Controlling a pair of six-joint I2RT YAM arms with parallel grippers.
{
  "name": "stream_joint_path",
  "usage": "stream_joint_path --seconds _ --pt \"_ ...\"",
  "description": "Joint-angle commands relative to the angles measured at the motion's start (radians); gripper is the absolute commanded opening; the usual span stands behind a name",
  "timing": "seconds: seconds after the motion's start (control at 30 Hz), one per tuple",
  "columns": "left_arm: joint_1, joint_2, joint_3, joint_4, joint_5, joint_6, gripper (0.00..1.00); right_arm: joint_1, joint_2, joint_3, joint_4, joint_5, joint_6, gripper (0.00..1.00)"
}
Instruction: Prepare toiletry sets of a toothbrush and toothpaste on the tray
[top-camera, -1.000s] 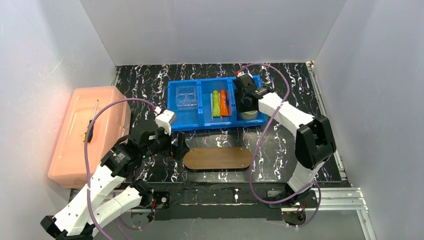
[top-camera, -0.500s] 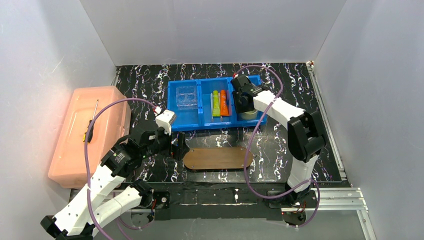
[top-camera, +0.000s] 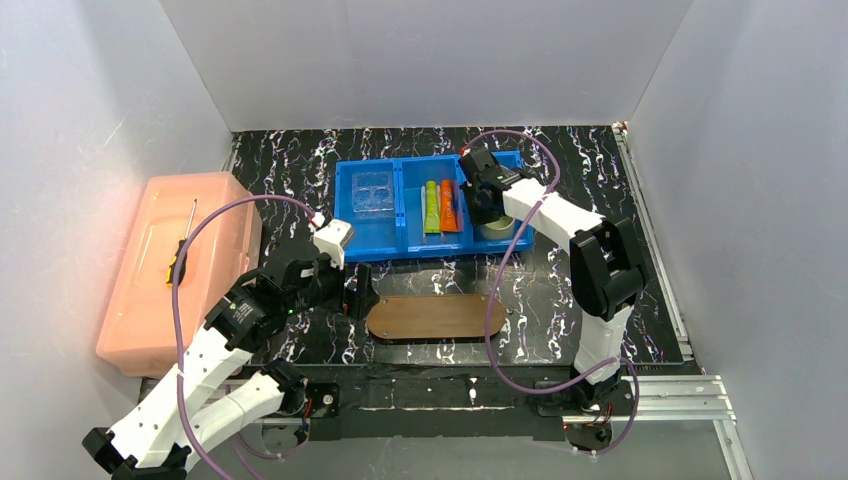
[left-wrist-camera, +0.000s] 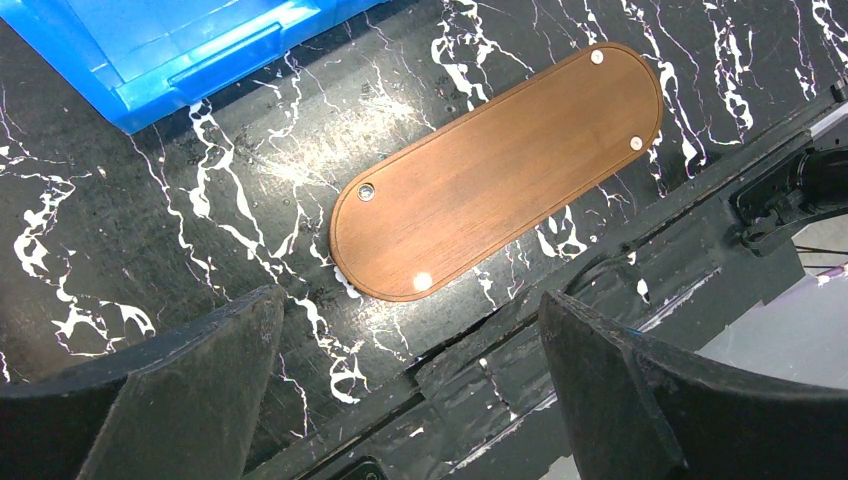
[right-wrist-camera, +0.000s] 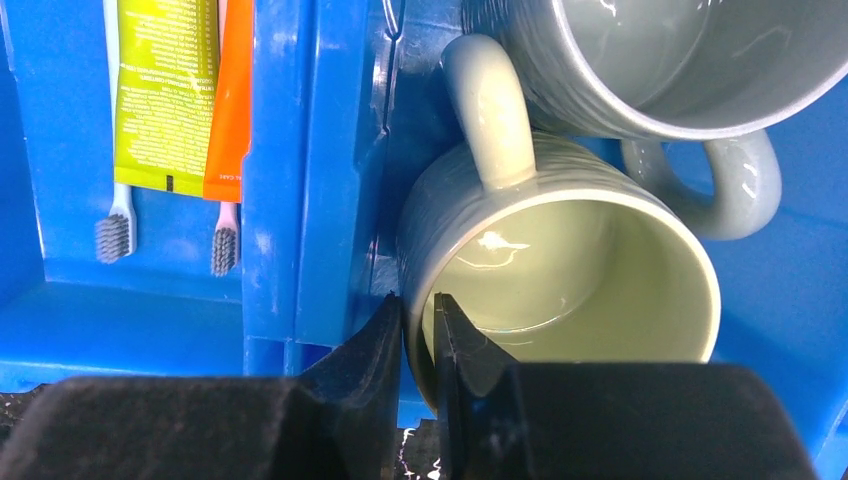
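The brown wooden tray (top-camera: 435, 316) (left-wrist-camera: 500, 170) lies bare on the near table. My left gripper (top-camera: 362, 300) (left-wrist-camera: 410, 305) hovers wide open just off its left end, holding nothing. In the blue bin's middle compartment lie the lime-green tube (top-camera: 431, 207) (right-wrist-camera: 165, 90) and the orange tube (top-camera: 447, 205) (right-wrist-camera: 232, 100), with two toothbrush heads (right-wrist-camera: 112, 235) (right-wrist-camera: 224, 248) poking out beneath them. My right gripper (top-camera: 487, 205) (right-wrist-camera: 420, 310) is in the right compartment, shut on the wall of the green mug (right-wrist-camera: 560, 260), one finger inside and one outside.
A grey mug (right-wrist-camera: 660, 60) lies against the green one in the blue bin (top-camera: 375, 240). A clear plastic holder (top-camera: 373, 193) sits in the back of the bin's left compartment. A pink lidded box (top-camera: 175, 265) with a screwdriver on top stands at the left.
My right gripper's jaws have narrowed onto the green mug's wall, and the right arm's elbow has swung left. The left gripper has shifted only slightly.
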Motion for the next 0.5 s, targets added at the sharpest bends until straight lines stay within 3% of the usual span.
stream_joint_path --seconds 0.0,0.47 --pt "-0.004 -0.001 -0.005 -0.003 -0.015 0.015 0.99 -0.006 -0.006 0.067 -0.006 0.017 -0.016 0.01" --pt "-0.004 -0.013 -0.009 -0.005 -0.034 0.016 0.99 -0.006 -0.162 0.077 -0.002 0.061 -0.024 0.01"
